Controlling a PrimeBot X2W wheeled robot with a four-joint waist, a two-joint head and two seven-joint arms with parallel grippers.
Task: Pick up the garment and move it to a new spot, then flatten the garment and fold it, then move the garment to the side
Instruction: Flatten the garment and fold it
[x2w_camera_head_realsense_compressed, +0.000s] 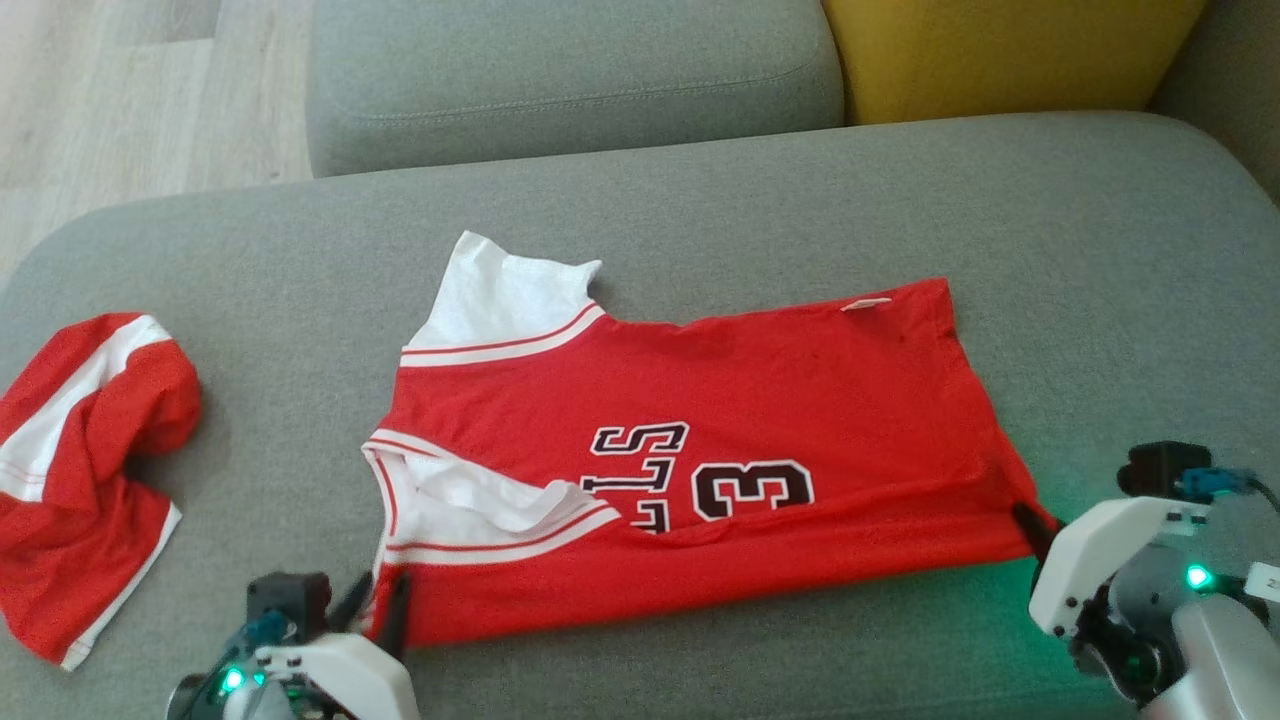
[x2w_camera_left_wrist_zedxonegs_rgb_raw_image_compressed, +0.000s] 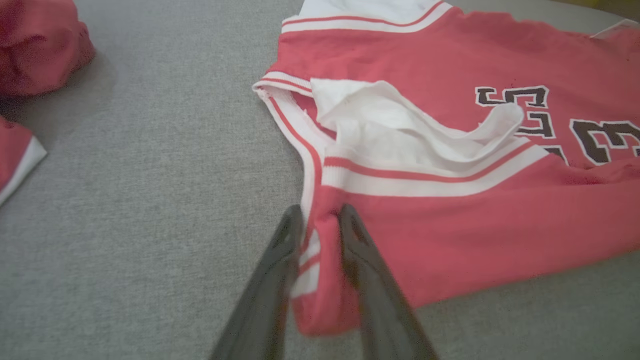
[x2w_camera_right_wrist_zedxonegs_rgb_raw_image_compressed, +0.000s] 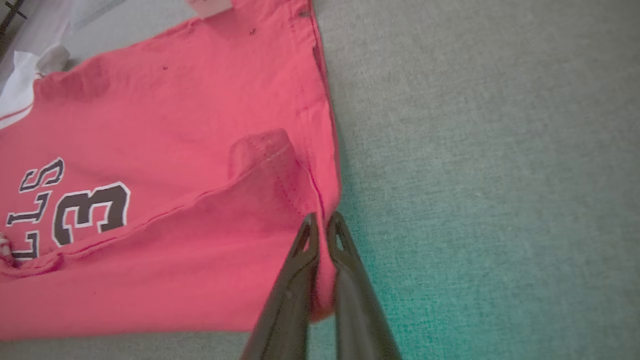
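Observation:
The garment (x2w_camera_head_realsense_compressed: 700, 400) is a red jersey with white trim and dark lettering, spread nearly flat on the grey seat, its near long edge folded over. My left gripper (x2w_camera_head_realsense_compressed: 375, 600) stands at its near left shoulder corner. In the left wrist view the left gripper (x2w_camera_left_wrist_zedxonegs_rgb_raw_image_compressed: 322, 220) has its fingers parted, with a fold of the garment (x2w_camera_left_wrist_zedxonegs_rgb_raw_image_compressed: 475, 225) loose between them. My right gripper (x2w_camera_head_realsense_compressed: 1030, 525) is at the near right hem corner. In the right wrist view the right gripper (x2w_camera_right_wrist_zedxonegs_rgb_raw_image_compressed: 324, 225) is shut on the garment (x2w_camera_right_wrist_zedxonegs_rgb_raw_image_compressed: 175, 125).
A second red and white garment (x2w_camera_head_realsense_compressed: 80, 470) lies crumpled at the left edge of the grey seat (x2w_camera_head_realsense_compressed: 1100, 250), and also shows (x2w_camera_left_wrist_zedxonegs_rgb_raw_image_compressed: 40, 45) in the left wrist view. Behind are a grey cushion (x2w_camera_head_realsense_compressed: 570, 80) and a yellow cushion (x2w_camera_head_realsense_compressed: 1000, 50). Wooden floor (x2w_camera_head_realsense_compressed: 100, 90) lies far left.

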